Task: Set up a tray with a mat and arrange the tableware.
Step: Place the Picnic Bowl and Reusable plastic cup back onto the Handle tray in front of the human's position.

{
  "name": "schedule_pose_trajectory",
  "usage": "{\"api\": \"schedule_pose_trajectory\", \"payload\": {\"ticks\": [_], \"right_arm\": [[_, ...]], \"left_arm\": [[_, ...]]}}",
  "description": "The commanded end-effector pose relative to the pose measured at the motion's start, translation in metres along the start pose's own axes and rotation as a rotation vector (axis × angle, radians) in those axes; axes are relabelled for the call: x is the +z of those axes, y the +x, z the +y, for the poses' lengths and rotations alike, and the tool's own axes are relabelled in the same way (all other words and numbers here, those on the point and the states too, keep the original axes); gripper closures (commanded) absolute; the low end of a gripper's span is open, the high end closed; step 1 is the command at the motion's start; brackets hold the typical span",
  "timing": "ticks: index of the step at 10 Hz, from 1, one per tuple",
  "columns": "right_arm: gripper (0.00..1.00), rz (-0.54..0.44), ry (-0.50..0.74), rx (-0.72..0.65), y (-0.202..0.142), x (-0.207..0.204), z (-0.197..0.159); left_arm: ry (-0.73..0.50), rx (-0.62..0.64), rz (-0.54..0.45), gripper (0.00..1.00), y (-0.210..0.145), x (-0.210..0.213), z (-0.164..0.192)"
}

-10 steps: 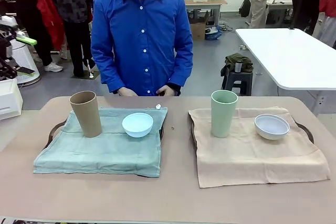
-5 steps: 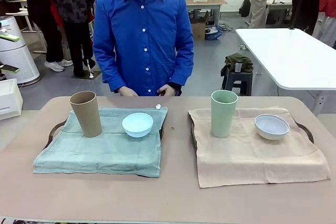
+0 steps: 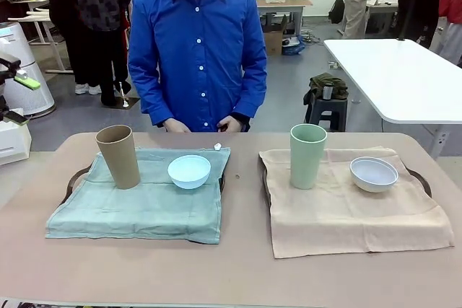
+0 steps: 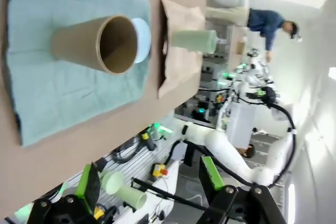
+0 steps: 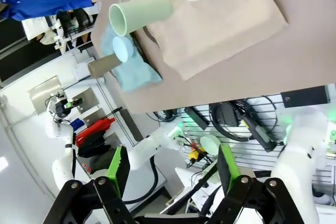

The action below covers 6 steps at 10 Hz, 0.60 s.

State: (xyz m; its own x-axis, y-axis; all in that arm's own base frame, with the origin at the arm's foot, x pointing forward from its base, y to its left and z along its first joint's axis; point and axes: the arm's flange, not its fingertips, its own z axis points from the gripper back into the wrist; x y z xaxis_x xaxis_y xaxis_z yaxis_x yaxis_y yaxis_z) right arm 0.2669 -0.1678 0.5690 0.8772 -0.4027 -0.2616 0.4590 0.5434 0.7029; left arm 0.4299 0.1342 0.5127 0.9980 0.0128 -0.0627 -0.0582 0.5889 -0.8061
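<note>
**Both trays laid, claws clear of the tableware**

On the worktop, the tan tumbler and light blue bowl sit on the green mat; the pale green tumbler and white bowl sit on the beige mat. Both tumblers stand upright, long axes vertical, mouths up. The left claw hangs wide open and empty, well back, nearer the tan tumbler; the right claw is likewise spread and empty, nearer the green one.
</note>
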Motion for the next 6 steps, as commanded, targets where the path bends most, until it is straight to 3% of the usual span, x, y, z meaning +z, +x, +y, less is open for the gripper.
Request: {"api": "schedule_pose_trajectory", "payload": {"ticks": [1, 2, 3, 6], "right_arm": [[0.12, -0.005, -0.042, -0.012, -0.001, -0.008, -0.003], [0.12, -0.065, -0.112, 0.028, -0.001, -0.013, 0.002], [0.12, 0.003, -0.012, -0.001, 0.0, -0.002, 0.0], [0.12, 0.003, -0.012, -0.001, 0.0, -0.002, 0.0]], "left_arm": [[0.078, 0.017, -0.009, 0.0, -0.002, -0.008, -0.002], [0.112, -0.008, -0.072, 0.0, 0.0, -0.009, -0.004], [0.033, 0.001, 0.001, 0.0, 0.001, -0.002, 0.002], [0.033, 0.001, 0.001, 0.0, 0.001, -0.002, 0.002]]}}
